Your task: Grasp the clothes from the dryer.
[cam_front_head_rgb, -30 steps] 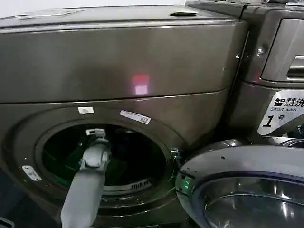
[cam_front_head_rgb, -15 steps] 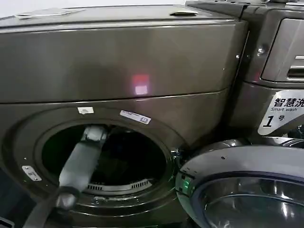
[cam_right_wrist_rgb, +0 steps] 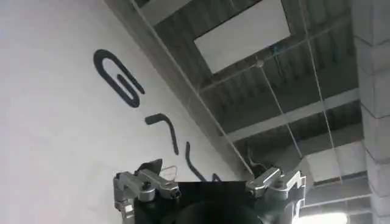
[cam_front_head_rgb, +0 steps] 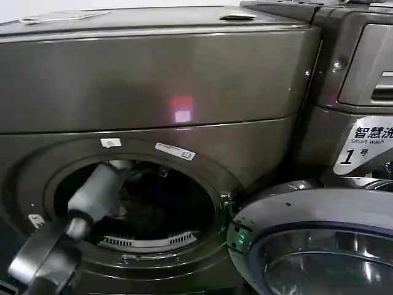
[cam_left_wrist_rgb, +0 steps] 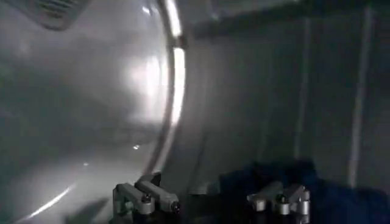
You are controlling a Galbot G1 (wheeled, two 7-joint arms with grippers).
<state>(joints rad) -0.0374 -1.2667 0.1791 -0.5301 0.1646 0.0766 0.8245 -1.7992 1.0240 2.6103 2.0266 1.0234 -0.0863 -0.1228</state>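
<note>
Clothes (cam_left_wrist_rgb: 317, 189), dark blue, heaped low in the drum (cam_left_wrist_rgb: 79, 109) of the dryer (cam_front_head_rgb: 153, 80), just ahead of the left gripper (cam_left_wrist_rgb: 213, 204). Seen from the head camera as a dim dark mass (cam_front_head_rgb: 153, 203) deep behind the round opening. Left arm (cam_front_head_rgb: 92, 196) reaching up from the lower left corner of the dryer front and through the opening, wrist already inside, near the upper left of the rim. Left gripper released, jaws spread wide, one finger (cam_left_wrist_rgb: 149, 196) over the bare steel wall and the other finger (cam_left_wrist_rgb: 283, 198) over the blue cloth; whether touching the cloth or hovering just above, cannot tell. Nothing between the jaws yet. Drum wall shiny, with a bright curved rim and a ribbed back. Door (cam_front_head_rgb: 319, 246) swung fully open at the lower right of the dryer, glass porthole facing up. White label (cam_front_head_rgb: 175, 151) and a smaller sticker (cam_front_head_rgb: 110, 143) above the opening, a red glow (cam_front_head_rgb: 181, 107) on the front panel. Second machine (cam_front_head_rgb: 362, 74) standing to the right, with a sign (cam_front_head_rgb: 365, 147) bearing the number 1. Right gripper (cam_right_wrist_rgb: 210, 185) parked well away from the dryer, pointing up at a ceiling (cam_right_wrist_rgb: 292, 91) and a white wall (cam_right_wrist_rgb: 61, 122) with dark lettering, jaws spread and empty
</note>
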